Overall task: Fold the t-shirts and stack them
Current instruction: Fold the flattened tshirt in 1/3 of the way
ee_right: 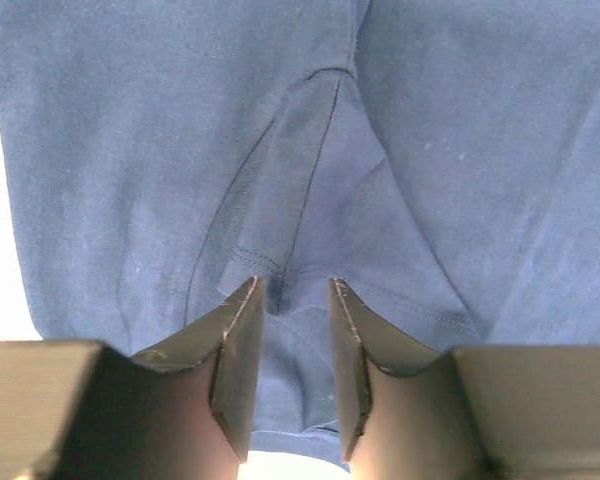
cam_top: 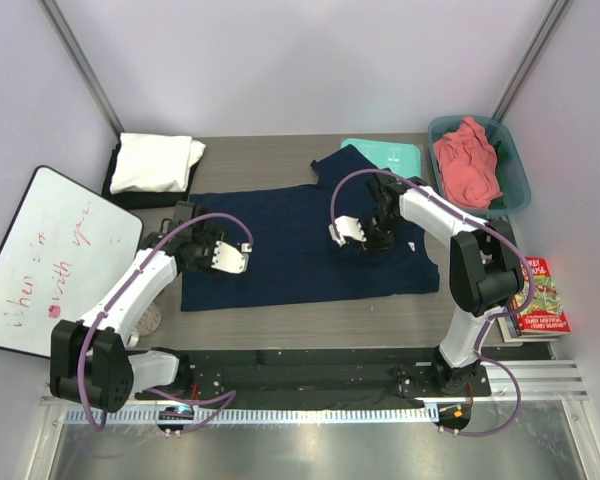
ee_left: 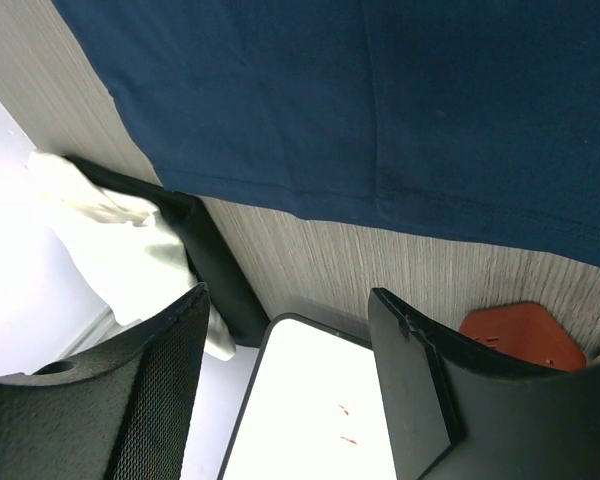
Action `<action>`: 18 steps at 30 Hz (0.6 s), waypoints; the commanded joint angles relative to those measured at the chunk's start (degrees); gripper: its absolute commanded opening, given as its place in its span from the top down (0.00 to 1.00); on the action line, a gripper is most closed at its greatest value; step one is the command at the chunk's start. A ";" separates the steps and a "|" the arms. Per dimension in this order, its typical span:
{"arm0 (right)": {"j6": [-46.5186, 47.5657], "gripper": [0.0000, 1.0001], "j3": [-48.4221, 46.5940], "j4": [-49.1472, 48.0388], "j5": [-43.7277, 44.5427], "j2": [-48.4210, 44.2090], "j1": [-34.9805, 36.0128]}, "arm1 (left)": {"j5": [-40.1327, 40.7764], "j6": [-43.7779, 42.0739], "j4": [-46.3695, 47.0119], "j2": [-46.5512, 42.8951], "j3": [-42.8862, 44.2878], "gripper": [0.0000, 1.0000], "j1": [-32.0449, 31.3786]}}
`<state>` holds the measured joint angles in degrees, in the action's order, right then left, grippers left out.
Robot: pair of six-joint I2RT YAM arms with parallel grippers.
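Note:
A dark navy t-shirt (cam_top: 300,250) lies spread flat on the middle of the table. My right gripper (cam_top: 346,232) is over its right half. In the right wrist view the jaws (ee_right: 290,300) stand close together with a puckered fold of navy fabric (ee_right: 310,180) between them. My left gripper (cam_top: 226,258) hovers at the shirt's left edge, open and empty (ee_left: 285,320). The shirt's hem (ee_left: 380,110) shows beyond it. A folded white t-shirt (cam_top: 158,162) lies on a black one (cam_top: 115,190) at the back left. A salmon pink t-shirt (cam_top: 467,162) is bunched in the tub.
A teal tub (cam_top: 515,170) stands at the back right, with a mint-green board (cam_top: 388,152) beside it. A whiteboard (cam_top: 50,255) leans at the left, and books (cam_top: 540,298) lie at the right edge. An orange-red piece (ee_left: 520,335) lies near the left arm.

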<state>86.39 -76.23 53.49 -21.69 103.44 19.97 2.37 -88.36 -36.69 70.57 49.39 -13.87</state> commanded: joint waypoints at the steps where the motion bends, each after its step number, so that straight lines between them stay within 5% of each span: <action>1: -0.70 0.65 0.55 1.44 0.51 -0.69 0.69 | 0.35 1.17 1.44 0.19 1.86 0.35 -0.19; 11: -1.40 0.78 0.55 0.65 2.44 0.63 0.78 | 0.35 1.26 1.97 0.01 1.77 0.36 -0.19; 15: -1.66 0.95 -0.41 -1.20 3.41 0.89 0.95 | -0.08 1.26 2.15 0.10 1.77 0.36 -0.19; 18: -1.84 0.99 -1.99 -1.46 3.58 1.33 1.21 | -0.26 1.34 2.32 0.10 1.68 0.36 -0.19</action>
<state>85.10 -75.53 53.25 -18.92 104.14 20.62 2.39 -87.39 -36.07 70.65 49.39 -13.87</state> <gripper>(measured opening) 0.034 0.645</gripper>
